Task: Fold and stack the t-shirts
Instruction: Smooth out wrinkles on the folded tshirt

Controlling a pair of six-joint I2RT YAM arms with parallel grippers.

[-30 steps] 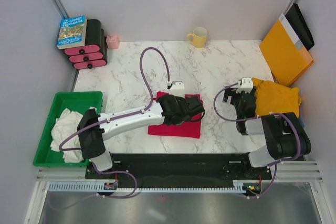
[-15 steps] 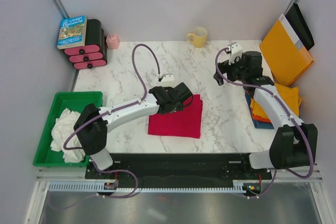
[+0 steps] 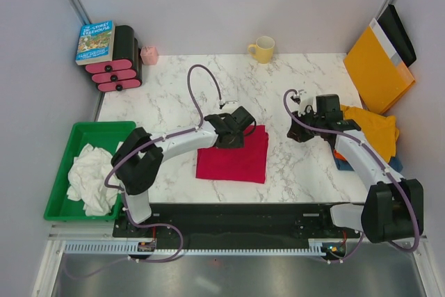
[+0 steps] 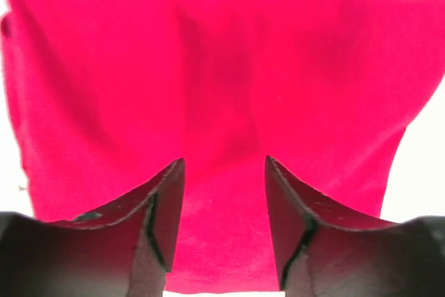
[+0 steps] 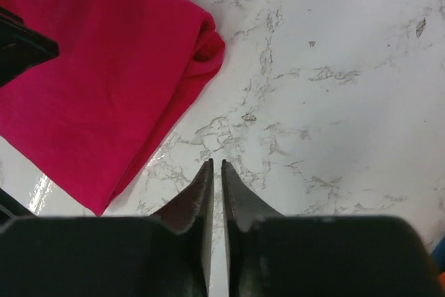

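Crimson t-shirt (image 3: 233, 156) lies folded into a flat rectangle near the middle of the worktop (image 3: 278, 88), toward its near edge. The left end effector (image 3: 235, 133) sits over the shirt's far-left part, released: its jaws stand apart, red cloth shows through the gap and nothing is pinched. The right end effector (image 3: 300, 130) hangs over bare marble just off the shirt's right edge, clenched to a thin slit on nothing.

Folding of this shirt looks finished, so the step in hand is probably the transfer to the pile. That calls for a grip through all layers at one edge, and likely the right end effector reopening to take the other side, so the fold does not fall open when lifted.

At the right side a mustard-yellow t-shirt (image 3: 372, 129) tops a pile, with an orange-red t-shirt (image 3: 341, 158) and a blue t-shirt (image 3: 398, 164) peeking out beneath: three there, one crimson apart. White cloth (image 3: 89, 172) fills the green tray (image 3: 104, 130) at the left; how many shirts it holds I cannot tell
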